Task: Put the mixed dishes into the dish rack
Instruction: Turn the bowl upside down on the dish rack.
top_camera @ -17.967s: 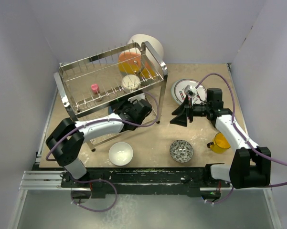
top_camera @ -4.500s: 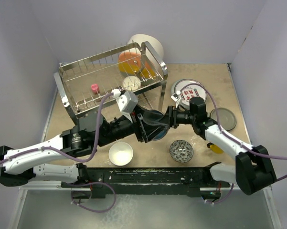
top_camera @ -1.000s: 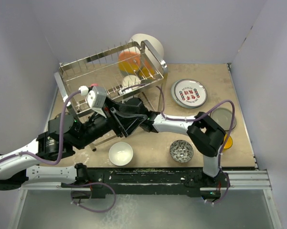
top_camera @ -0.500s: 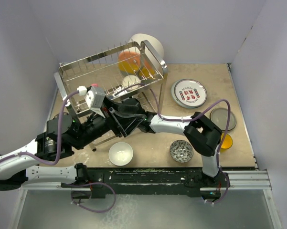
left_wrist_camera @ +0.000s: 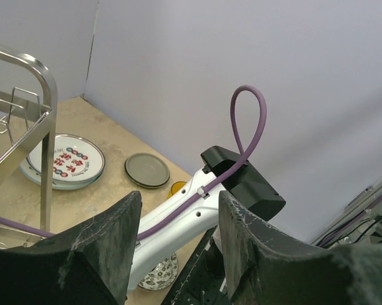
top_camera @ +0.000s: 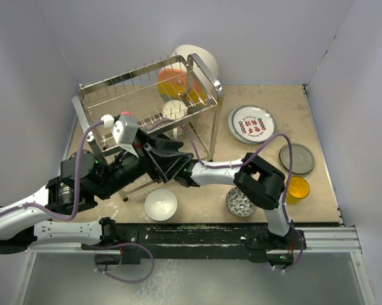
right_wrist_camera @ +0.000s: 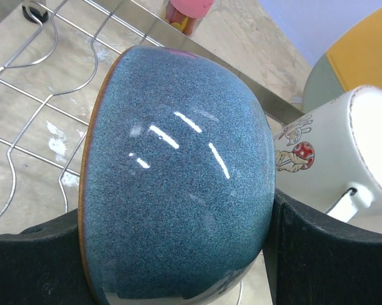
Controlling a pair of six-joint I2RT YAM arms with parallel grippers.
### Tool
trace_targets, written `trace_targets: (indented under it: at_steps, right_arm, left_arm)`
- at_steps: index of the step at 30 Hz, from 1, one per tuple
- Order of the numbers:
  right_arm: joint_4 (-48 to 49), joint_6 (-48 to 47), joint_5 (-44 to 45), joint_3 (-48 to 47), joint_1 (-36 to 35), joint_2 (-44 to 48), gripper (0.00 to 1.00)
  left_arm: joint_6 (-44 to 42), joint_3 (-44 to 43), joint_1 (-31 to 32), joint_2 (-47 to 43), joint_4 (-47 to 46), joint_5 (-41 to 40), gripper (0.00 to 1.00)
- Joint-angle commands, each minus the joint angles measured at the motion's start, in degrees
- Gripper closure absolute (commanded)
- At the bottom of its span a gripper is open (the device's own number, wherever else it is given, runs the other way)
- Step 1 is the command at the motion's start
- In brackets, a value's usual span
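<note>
The right claw (right_wrist_camera: 178,219) grips the dark blue bowl (right_wrist_camera: 178,152) on its side, close over the wires of the dish rack (top_camera: 204,74), a white mug (right_wrist_camera: 343,152) just beside it; which tier cannot be told. The left claw (left_wrist_camera: 178,213) stands open and empty. A white bowl (top_camera: 161,204), a yellow cup (top_camera: 296,189) and a red-lettered plate (top_camera: 251,124) lie on the tan surface (top_camera: 200,206)

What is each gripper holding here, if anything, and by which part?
The right gripper clamps the dark blue bowl across its body, one finger by the rim, the other on the opposite side. The left gripper is open and empty.
</note>
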State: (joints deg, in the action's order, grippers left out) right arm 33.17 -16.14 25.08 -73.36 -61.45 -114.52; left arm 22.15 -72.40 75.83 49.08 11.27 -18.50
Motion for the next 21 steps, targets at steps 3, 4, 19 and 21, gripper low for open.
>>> trace_targets:
  at_steps: [3,4,19,21]
  right_arm:
    - [11.4,-14.6,5.5,-3.8,-2.0,-0.8,0.44]
    - [12.0,-16.1,6.0,-3.9,-2.4,-1.3,0.42]
    - [18.7,-27.5,9.0,-3.5,-5.2,-6.2,0.00]
    - [17.2,-26.5,8.2,-3.8,-5.4,-5.7,0.00]
  left_arm:
    - [0.7,0.1,0.2,-0.8,-1.9,-0.4,0.45]
    - [0.7,0.2,0.2,-0.9,-1.9,-0.3,0.45]
    - [0.9,0.7,0.2,-1.9,-1.7,-0.2,0.45]
    - [0.9,0.8,0.2,-2.1,-1.6,-0.2,0.45]
